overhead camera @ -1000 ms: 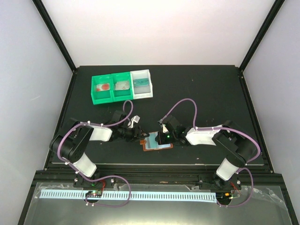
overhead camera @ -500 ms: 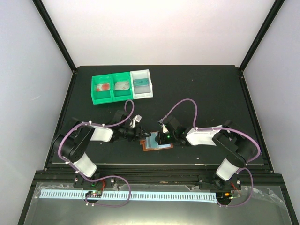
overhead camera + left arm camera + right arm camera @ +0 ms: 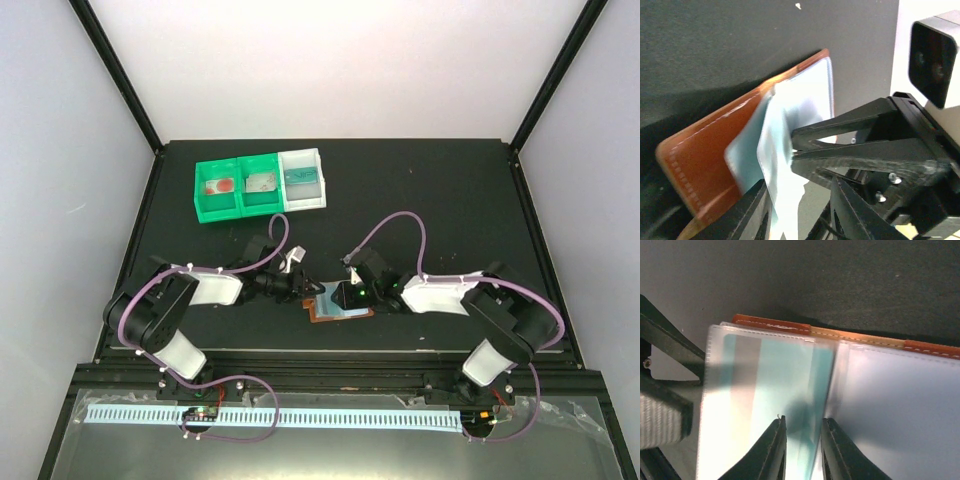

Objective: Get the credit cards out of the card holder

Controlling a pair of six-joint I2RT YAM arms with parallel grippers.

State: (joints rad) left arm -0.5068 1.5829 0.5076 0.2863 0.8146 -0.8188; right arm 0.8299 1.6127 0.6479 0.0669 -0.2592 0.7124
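The card holder [image 3: 700, 160] lies open on the black table [image 3: 430, 200], directly between the two hands, with its brown leather down and a pale blue pocket face up. The right hand [image 3: 803, 419] reaches in from one side. Its fingers [image 3: 850, 142] are slightly parted and opening at a clear pocket leaf [image 3: 715, 405] of the holder, and the leaf stands raised off the leather. A credit card [image 3: 780, 375], teal with a paler stripe, sits inside that leaf just ahead of the right fingertips.

The left hand [image 3: 799, 182] faces it from the opposite side, its tips just beside the right hand's. Its fingers are parted and the free end of a pale leaf hangs between them. The leaf lies against one finger and clear of the other, so this hand grips nothing.

Well beyond both hands, toward the back of the table on the left hand's side, three bins stand in a row, touching. Two are green bins [image 3: 222, 215] and the third is a white bin [image 3: 303, 201], at the end nearer the right hand.
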